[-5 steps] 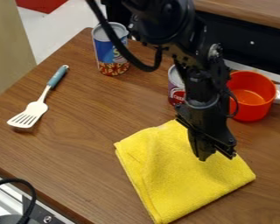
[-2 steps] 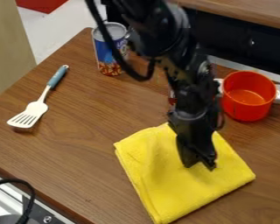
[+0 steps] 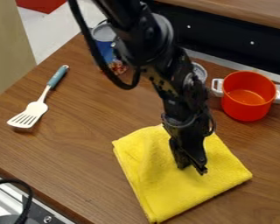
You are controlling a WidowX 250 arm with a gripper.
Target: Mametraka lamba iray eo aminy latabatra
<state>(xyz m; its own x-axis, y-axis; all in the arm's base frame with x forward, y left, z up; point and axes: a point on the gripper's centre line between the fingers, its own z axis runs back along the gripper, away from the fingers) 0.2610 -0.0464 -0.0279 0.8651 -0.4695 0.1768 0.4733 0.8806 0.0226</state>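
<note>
Camera view: folded yellow cloth [image 3: 166, 190]

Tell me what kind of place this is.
Probably a mock kitchen set up for robot work: a slotted spatula, an orange pot and a food can share the wooden counter.

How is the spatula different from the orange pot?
The spatula is long and flat, while the pot is round and deep. The spatula is pale with a blue handle at one end; the pot is orange with white handles on two sides. The spatula lies flat, and the pot stands upright with its open top up. Both rest on the brown wooden table.
</note>
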